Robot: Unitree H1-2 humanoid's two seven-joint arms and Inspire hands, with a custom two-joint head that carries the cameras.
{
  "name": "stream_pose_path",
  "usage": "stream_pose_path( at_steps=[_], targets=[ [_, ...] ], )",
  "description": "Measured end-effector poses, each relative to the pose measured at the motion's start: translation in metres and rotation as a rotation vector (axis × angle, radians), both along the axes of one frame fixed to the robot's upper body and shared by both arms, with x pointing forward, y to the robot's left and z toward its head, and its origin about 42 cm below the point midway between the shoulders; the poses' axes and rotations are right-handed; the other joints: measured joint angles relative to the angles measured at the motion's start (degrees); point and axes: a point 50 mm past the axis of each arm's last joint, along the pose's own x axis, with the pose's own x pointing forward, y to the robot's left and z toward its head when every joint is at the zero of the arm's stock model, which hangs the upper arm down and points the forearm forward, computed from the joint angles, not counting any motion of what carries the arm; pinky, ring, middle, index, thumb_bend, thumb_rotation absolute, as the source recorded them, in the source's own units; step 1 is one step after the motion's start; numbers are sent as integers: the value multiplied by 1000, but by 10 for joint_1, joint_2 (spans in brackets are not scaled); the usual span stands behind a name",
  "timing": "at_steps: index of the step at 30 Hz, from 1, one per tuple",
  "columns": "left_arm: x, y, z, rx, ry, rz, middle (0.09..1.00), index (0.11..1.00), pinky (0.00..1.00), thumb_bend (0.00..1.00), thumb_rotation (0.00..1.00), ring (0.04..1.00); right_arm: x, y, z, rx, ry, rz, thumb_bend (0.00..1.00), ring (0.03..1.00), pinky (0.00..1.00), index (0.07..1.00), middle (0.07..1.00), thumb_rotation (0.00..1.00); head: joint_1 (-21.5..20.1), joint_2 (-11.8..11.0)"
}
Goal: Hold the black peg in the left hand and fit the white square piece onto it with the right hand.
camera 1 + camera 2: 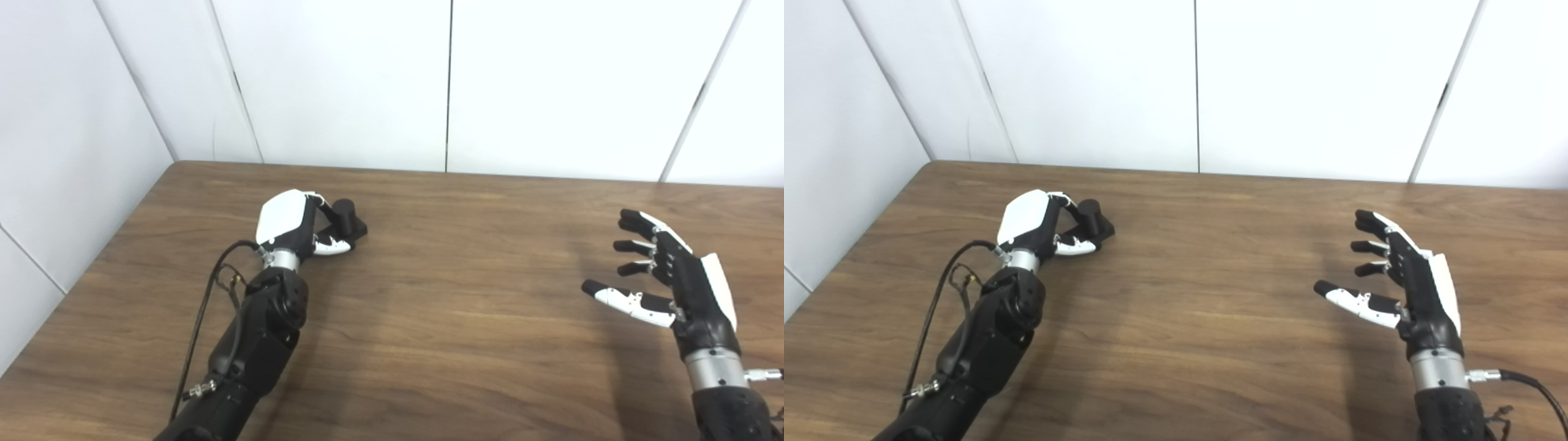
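Left hand (294,223) is closing around the stiff, light black cylindrical plastic peg (348,215) near its base; right hand (674,275), well apart from it, is empty, fingers spread.

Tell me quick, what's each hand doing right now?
Left hand: closing around the black peg on the table.
Right hand: open, holding nothing.

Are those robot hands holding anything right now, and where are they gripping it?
The left hand is still closing around the black peg, at its near side low down, by the base. The right hand is open and holds nothing.
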Motion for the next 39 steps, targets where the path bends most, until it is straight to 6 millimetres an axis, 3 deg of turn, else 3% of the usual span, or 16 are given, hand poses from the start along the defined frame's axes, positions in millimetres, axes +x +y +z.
stream_pose_path(
  at_steps=[9,22,27,39],
  targets=[
    [0,2,1,-8,9,-22,830,486,842,520,70,868,0,-2,0,-2,-1,-4,728,723,544,812,814,56,-8,9],
    [-3,8,-5,-51,-5,-110,877,489,880,519,75,910,0,-4,4,-2,-5,-12,710,722,554,811,821,33,-32,16],
    [-9,16,-7,-178,43,-267,915,495,838,520,77,940,0,-4,4,-5,-5,-14,712,712,545,806,813,22,-39,18],
    [-20,-2,-8,-277,73,-539,919,496,859,520,82,962,1,-4,12,-15,-23,-14,712,716,552,806,815,32,-51,23]
  ],
)
